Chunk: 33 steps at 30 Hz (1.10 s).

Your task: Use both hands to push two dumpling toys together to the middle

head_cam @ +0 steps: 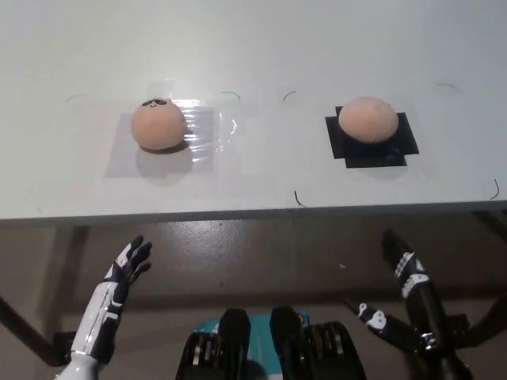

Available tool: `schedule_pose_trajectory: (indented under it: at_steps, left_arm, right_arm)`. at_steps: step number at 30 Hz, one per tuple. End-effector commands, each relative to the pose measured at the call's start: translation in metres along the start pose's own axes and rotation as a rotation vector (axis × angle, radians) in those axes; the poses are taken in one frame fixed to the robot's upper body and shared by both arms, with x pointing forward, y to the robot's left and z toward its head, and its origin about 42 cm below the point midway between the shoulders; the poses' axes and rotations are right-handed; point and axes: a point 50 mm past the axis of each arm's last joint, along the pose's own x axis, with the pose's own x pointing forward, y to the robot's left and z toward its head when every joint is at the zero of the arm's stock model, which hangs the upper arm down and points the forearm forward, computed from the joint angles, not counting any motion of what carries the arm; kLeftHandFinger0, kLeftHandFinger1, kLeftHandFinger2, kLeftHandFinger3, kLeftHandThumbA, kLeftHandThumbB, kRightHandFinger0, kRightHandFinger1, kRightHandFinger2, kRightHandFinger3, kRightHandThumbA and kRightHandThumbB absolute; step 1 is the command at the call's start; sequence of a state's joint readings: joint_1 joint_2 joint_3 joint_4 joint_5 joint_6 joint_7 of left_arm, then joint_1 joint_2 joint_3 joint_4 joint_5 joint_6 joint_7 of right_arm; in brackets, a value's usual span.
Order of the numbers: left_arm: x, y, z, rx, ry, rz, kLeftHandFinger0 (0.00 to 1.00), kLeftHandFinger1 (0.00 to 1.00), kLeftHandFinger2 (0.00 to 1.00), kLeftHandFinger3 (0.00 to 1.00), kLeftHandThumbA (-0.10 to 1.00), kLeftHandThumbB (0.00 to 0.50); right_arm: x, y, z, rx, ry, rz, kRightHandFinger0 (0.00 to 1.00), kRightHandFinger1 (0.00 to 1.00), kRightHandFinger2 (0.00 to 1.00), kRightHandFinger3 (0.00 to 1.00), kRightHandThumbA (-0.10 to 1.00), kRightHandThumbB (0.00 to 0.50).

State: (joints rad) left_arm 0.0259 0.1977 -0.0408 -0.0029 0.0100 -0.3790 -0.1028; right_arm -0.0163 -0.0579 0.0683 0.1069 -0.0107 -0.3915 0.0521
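Two peach-coloured dumpling toys lie on the white table (253,47). The left dumpling toy (158,124) has a small drawn face and rests on a patch of clear tape. On a black square mat sits the right dumpling toy (367,119). My white left hand (127,265) is below the table's front edge at the lower left, fingers straight and apart, holding nothing. My black right hand (402,261) is at the lower right, also below the edge, fingers extended and empty. Both hands are well short of the toys.
The table's front edge (253,214) runs across the middle of the view. Thin pen marks outline regions on the tabletop. Table legs and floor show beneath the edge.
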Motion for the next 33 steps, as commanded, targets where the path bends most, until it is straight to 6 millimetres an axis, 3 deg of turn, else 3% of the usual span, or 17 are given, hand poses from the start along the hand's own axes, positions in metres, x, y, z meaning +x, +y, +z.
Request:
schedule_pose_trajectory:
  at_steps: [1, 3, 6, 11, 17, 22, 25, 29, 30, 33]
  left_arm:
    - [0.006, 0.006, 0.034, 0.014, -0.159, -0.092, 1.0, 1.0, 1.0, 1.0, 1.0, 0.469]
    - [0.012, 0.011, 0.047, 0.035, -0.227, -0.092, 1.0, 1.0, 1.0, 1.0, 1.0, 0.442]
    - [0.021, 0.02, 0.067, 0.062, -0.255, -0.053, 1.0, 1.0, 1.0, 1.0, 1.0, 0.499]
    - [0.041, 0.034, 0.086, 0.064, -0.331, -0.019, 1.0, 1.0, 1.0, 1.0, 1.0, 0.479]
    - [0.067, 0.052, 0.096, 0.122, -0.336, 0.016, 1.0, 1.0, 1.0, 1.0, 1.0, 0.486]
    - [0.095, 0.071, 0.105, 0.115, -0.365, 0.041, 1.0, 1.0, 1.0, 1.0, 1.0, 0.422]
    - [0.12, 0.083, 0.109, 0.103, -0.363, 0.088, 1.0, 1.0, 1.0, 1.0, 1.0, 0.393]
    - [0.148, 0.095, 0.108, 0.086, -0.353, 0.111, 1.0, 1.0, 1.0, 1.0, 1.0, 0.374]
    - [0.164, 0.099, 0.106, 0.064, -0.348, 0.119, 1.0, 1.0, 1.0, 1.0, 1.0, 0.363]
    - [0.179, 0.102, 0.103, 0.043, -0.321, 0.138, 1.0, 1.0, 1.0, 1.0, 1.0, 0.369]
  right_arm:
    - [0.018, -0.015, 0.034, -0.059, -0.195, -0.041, 1.0, 1.0, 1.0, 1.0, 1.0, 0.282]
    - [0.024, -0.021, 0.045, -0.06, -0.241, -0.039, 1.0, 1.0, 1.0, 1.0, 1.0, 0.283]
    - [0.034, -0.033, 0.06, -0.102, -0.297, -0.062, 1.0, 1.0, 1.0, 1.0, 1.0, 0.274]
    - [0.054, -0.045, 0.075, -0.111, -0.339, -0.093, 1.0, 1.0, 1.0, 1.0, 1.0, 0.283]
    - [0.076, -0.054, 0.091, -0.101, -0.367, -0.119, 1.0, 1.0, 1.0, 1.0, 1.0, 0.284]
    - [0.104, -0.062, 0.102, -0.089, -0.367, -0.146, 1.0, 1.0, 1.0, 1.0, 1.0, 0.267]
    - [0.126, -0.071, 0.106, -0.064, -0.362, -0.157, 1.0, 1.0, 1.0, 1.0, 1.0, 0.287]
    - [0.144, -0.08, 0.106, -0.005, -0.34, -0.177, 1.0, 1.0, 1.0, 1.0, 1.0, 0.243]
    - [0.153, -0.084, 0.104, 0.017, -0.332, -0.192, 1.0, 1.0, 1.0, 1.0, 1.0, 0.214]
    - [0.164, -0.086, 0.102, 0.033, -0.323, -0.205, 1.0, 1.0, 1.0, 1.0, 1.0, 0.223]
